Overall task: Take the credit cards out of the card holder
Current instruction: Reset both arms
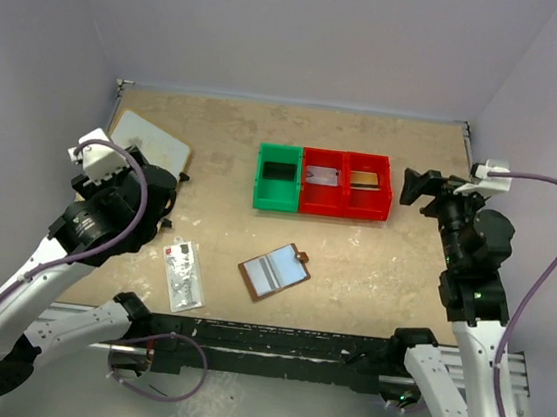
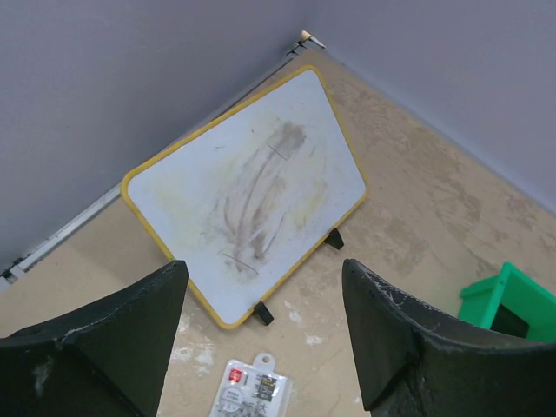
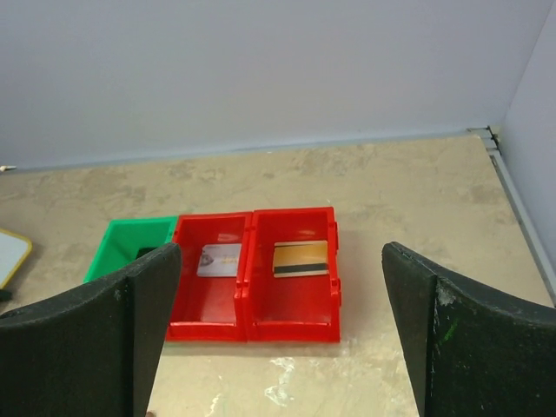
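The right gripper (image 3: 280, 252) hangs with its fingers wide apart and nothing between them, facing the row of bins just ahead; the gold card (image 3: 301, 258) lies flat in the right red bin (image 3: 291, 332) straight in front, its long axis across the gripper's line, and the silver card (image 3: 219, 259) lies the same way in the left red bin (image 3: 204, 330) touching it. The green bin (image 3: 109, 252) at the row's other end holds something dark that I cannot make out. The left gripper (image 2: 261, 269) is spread too, with nothing in it, and points away from the bins at a whiteboard (image 2: 248, 195) in the far left corner, with a packet (image 2: 250, 391) just below its fingers. The wallet (image 1: 273, 271) lies open and flat on the table (image 1: 402, 273) between the two arms, nearer the front edge than the bins and well apart from both grippers; its long axis runs from near left to far right, tab at the far right end, and its bluish pockets show no card. The left arm looks slightly nearer to it but faces away. By my reading both cards are out, so nothing is left to pull, and the next move need only clear the bins
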Controlling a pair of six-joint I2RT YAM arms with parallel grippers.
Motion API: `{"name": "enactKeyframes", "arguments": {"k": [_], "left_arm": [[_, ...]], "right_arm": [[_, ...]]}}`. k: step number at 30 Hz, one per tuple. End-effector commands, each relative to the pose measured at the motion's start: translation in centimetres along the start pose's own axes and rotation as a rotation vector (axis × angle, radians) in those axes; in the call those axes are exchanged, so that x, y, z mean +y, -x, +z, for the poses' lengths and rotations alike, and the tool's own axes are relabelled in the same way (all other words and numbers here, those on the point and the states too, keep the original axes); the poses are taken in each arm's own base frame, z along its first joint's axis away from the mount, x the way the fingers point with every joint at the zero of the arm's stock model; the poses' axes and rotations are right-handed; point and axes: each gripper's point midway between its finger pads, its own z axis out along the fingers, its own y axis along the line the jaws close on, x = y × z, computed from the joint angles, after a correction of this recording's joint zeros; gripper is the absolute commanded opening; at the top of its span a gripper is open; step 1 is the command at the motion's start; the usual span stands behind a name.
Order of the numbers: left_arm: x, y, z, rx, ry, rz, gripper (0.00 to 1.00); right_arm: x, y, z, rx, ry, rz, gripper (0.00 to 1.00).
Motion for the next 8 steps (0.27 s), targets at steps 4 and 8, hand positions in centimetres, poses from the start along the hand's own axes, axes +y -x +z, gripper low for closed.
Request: {"name": "enactKeyframes", "arguments": {"k": [4, 8], "left_arm": [[1.35, 2.52, -0.42, -0.053, 0.042, 0.003, 0.7], [1.15, 2.79, -0.53, -0.053, 0.022, -0.005, 0.7]], "right_arm": [[0.17, 2.55, -1.13, -0.03, -0.01, 0.02, 1.0], [0.21, 2.13, -0.94, -0.015, -0.009, 0.028, 1.0]]}}
